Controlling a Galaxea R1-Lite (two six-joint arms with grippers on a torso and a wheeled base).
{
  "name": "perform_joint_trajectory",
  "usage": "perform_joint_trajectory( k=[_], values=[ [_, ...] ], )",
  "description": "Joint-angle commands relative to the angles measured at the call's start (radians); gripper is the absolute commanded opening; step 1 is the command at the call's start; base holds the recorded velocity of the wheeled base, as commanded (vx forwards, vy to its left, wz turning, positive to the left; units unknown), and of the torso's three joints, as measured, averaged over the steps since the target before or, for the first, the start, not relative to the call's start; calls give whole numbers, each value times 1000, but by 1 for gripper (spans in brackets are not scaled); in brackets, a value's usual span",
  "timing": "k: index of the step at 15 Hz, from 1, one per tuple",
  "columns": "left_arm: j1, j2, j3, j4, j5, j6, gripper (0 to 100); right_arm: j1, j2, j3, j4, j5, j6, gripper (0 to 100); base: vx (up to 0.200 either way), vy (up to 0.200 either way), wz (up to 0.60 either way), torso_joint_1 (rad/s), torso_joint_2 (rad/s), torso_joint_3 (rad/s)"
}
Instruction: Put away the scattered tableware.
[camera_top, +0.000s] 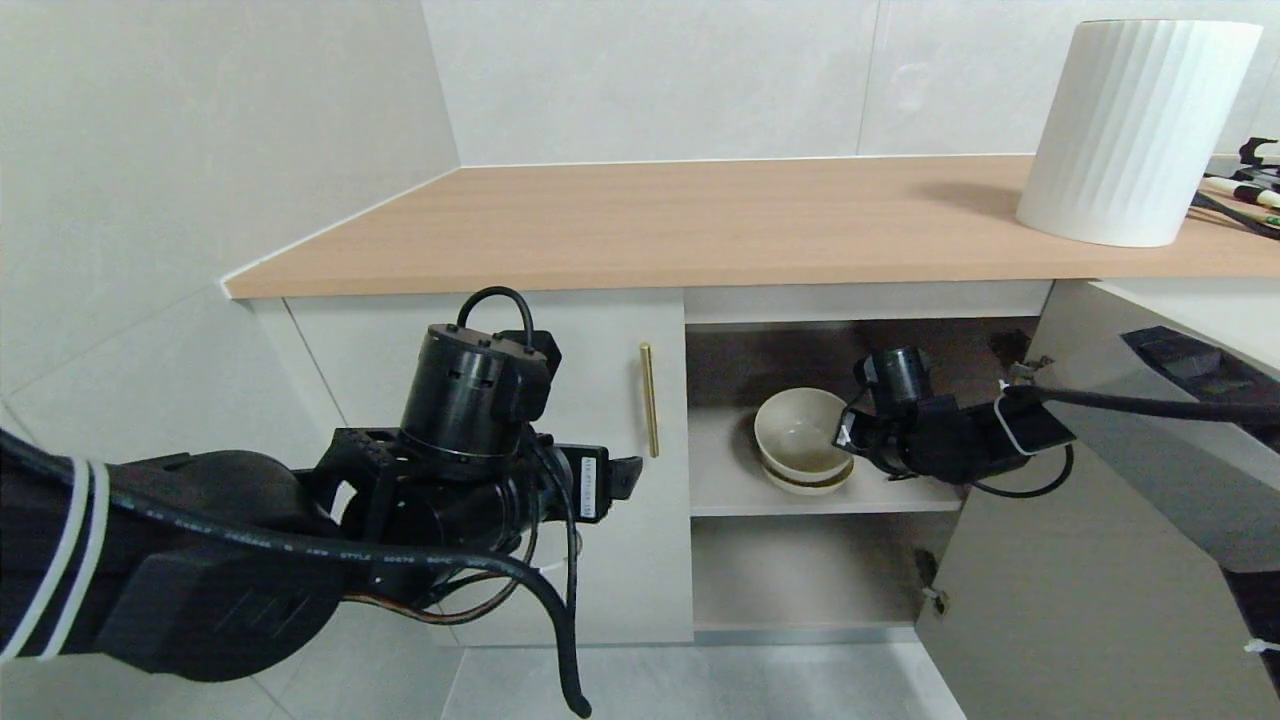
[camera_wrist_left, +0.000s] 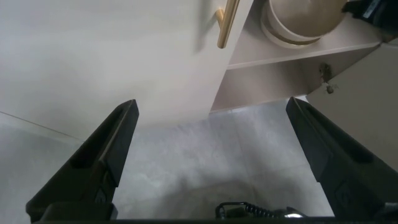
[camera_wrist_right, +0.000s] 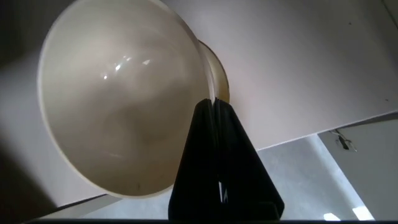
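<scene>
Under the wooden countertop (camera_top: 640, 220), on the cabinet shelf (camera_top: 725, 492), the job looks like seating the top bowl (camera_top: 797, 428) level in the lower bowl (camera_top: 808, 484) before release. Right gripper (camera_top: 848, 436) is clamped on that top bowl's rim over the shelf; left gripper (camera_wrist_left: 211, 107) hangs wide apart, empty, outside the shelf by the closed door (camera_top: 620, 570)

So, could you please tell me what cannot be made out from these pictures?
- Stack size: in the head view the top bowl covers the rest, and only the rim of a lower bowl shows.
- Behind the closed left door: hidden, head view.
- Items on the counter: cut off by the picture's edge and the white container.
- Right hand grip depth: in the right wrist view, the hand itself covers the rim.
</scene>
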Motion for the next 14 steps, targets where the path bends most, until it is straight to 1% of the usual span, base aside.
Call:
perform_joint_trajectory(
  k=[1,8,9,14],
  values=[
    [0,3,0,0,1,-1,100,0,22,-14,0,1,-1,0,0,0,0,0,0,0],
    [0,3,0,0,1,-1,100,2,28,-20,0,-1,-1,0,0,0,0,0,0,0],
    [0,3,0,0,1,-1,100,2,28,-20,0,-1,-2,100,0,0,0,0,0,0],
    [5,12,0,-2,1,-1,100,2,25,-17,0,-1,-1,100,0,0,0,0,0,0]
  ],
)
